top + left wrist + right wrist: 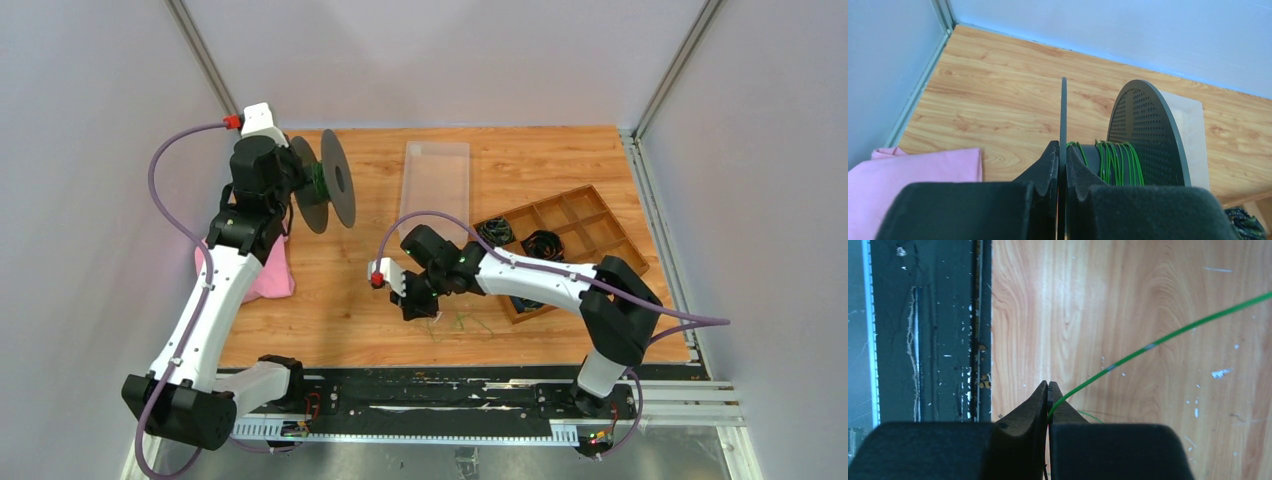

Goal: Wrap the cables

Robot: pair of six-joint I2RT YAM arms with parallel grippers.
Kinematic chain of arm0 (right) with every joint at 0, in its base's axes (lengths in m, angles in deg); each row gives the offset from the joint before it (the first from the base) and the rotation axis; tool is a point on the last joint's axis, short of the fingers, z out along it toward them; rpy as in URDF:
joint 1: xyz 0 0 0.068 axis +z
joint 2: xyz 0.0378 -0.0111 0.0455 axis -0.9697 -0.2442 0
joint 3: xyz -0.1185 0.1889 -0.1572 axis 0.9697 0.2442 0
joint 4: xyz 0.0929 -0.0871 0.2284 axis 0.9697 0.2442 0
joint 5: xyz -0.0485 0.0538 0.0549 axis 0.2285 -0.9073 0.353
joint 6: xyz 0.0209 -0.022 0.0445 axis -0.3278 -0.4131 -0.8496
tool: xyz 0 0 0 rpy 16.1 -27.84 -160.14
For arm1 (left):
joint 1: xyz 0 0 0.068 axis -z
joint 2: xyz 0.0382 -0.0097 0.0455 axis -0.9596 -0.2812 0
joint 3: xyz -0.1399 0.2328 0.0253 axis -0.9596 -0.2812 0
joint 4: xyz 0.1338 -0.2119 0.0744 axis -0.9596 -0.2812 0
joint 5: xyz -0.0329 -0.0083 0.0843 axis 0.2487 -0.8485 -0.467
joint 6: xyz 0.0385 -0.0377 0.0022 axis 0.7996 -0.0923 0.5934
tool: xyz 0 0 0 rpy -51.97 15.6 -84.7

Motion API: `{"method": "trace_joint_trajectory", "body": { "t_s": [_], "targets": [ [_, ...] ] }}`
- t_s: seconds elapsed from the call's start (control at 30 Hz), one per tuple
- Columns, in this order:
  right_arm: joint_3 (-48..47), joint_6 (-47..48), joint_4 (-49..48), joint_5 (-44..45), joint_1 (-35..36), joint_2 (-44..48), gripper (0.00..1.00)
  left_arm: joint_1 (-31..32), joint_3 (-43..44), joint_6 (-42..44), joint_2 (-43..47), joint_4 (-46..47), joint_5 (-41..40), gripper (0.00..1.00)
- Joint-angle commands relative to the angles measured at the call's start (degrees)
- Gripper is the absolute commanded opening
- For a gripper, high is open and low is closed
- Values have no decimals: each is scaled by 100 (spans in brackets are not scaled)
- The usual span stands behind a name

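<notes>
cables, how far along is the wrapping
Done: several turns of cable sit on the spool hub. In hand: the left gripper is shut on a spool flange, and the right gripper is shut on the cable's free strand. Left: a loose stretch lies on the table by the right gripper, not yet wound.

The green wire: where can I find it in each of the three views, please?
Top view: green wire wound on the black spool at upper left; a loose strand lies on the table by the right hand.
Left wrist: wire wound on the spool core, lower centre.
Right wrist: wire runs from the shut hand to the right edge.
Shared landmark: the wooden table.
</notes>
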Motion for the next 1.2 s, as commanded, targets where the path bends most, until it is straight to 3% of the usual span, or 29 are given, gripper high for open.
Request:
{"method": "trace_joint_trajectory", "body": {
  "t_s": [0.0,0.5,0.83,1.17],
  "targets": [
    [-173,75,86,79,299,185,1,-50,44,176,120,768,-344,0],
    [-1809,433,1625,-375,784,213,1,213,-430,721,73,1344,-817,0],
    [-3526,795,2645,480,770,325,1,267,-729,872,188,1490,-617,0],
    [-4772,1074,2885,1340,537,191,1,297,-958,1034,342,1484,-454,0]
  ]
}}
